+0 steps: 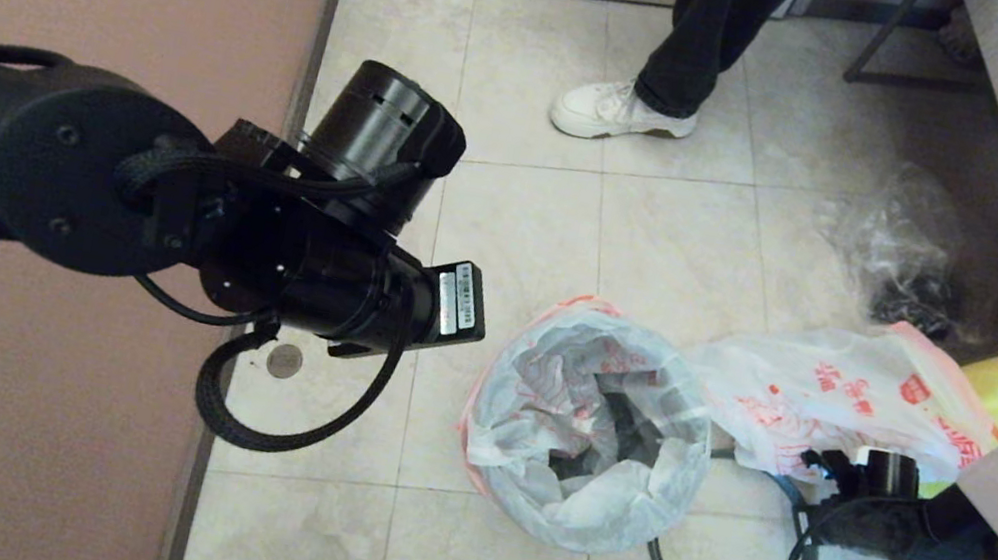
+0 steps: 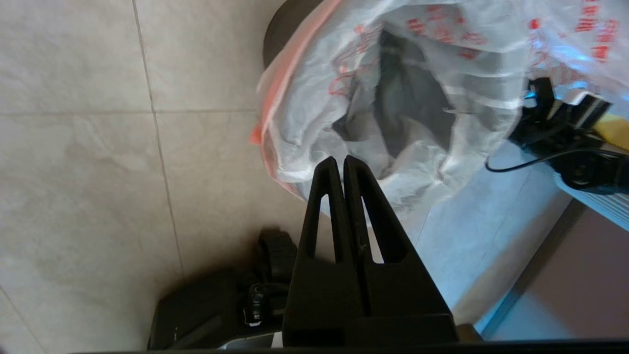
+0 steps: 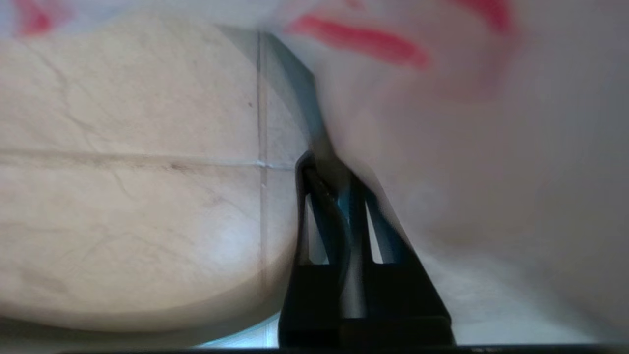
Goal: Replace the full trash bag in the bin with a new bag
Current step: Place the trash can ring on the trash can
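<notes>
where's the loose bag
In the head view the white red-printed bag lies by the right tool, just right of the lined bin.

A white, red-printed bag [image 1: 584, 406] lines the bin [image 2: 280, 29], mouth open; a like bag [image 1: 844, 399] lies crumpled just beside it.

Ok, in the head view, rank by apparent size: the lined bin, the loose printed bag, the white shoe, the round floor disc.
1. The lined bin and the loose printed bag: too alike to rank.
2. The white shoe, though it sits farther from the camera.
3. The round floor disc, clearly smallest.
</notes>
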You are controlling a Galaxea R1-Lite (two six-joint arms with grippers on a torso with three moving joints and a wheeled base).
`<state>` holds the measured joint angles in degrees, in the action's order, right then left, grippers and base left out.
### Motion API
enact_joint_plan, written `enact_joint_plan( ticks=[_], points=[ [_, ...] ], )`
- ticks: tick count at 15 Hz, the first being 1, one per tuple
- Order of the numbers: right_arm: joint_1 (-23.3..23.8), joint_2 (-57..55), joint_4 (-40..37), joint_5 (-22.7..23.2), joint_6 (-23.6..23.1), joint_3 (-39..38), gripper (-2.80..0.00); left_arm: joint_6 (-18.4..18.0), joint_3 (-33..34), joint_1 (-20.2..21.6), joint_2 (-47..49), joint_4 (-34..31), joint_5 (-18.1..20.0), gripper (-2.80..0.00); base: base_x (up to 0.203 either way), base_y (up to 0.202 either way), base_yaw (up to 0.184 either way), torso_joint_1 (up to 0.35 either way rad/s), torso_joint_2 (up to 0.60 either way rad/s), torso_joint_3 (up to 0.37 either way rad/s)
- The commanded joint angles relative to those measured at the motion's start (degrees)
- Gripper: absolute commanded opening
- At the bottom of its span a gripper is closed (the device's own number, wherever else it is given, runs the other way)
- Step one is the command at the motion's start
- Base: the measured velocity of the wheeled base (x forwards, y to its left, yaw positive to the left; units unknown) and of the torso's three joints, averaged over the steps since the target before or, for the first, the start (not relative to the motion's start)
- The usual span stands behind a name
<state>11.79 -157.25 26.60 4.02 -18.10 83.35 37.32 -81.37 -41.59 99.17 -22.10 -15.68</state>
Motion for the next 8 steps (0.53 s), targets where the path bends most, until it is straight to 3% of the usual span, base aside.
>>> enact_joint_plan(
  ticks=[1, 5, 8],
  points=[
    [0.0, 0.5, 0.2, -0.3, 0.0, -0.8, -2.80, 0.5, 0.1, -0.8, -1.3, -0.1, -1.0, -2.80, 0.000, 0.000, 0.000, 0.000, 0.00, 0.000],
    [0.8, 11.6, 0.3, -0.5, 0.1, -12.4, -2.80, 1.2, 0.4, -3.8, -4.8, -0.4, -3.8, -2.80, 0.000, 0.000, 0.000, 0.000, 0.00, 0.000],
    [1.5, 25.8, 0.3, -0.2, 0.2, -25.5, -2.80, 0.8, 1.0, -5.7, -6.0, -0.7, -4.7, -2.80, 0.000, 0.000, 0.000, 0.000, 0.00, 0.000]
  ],
)
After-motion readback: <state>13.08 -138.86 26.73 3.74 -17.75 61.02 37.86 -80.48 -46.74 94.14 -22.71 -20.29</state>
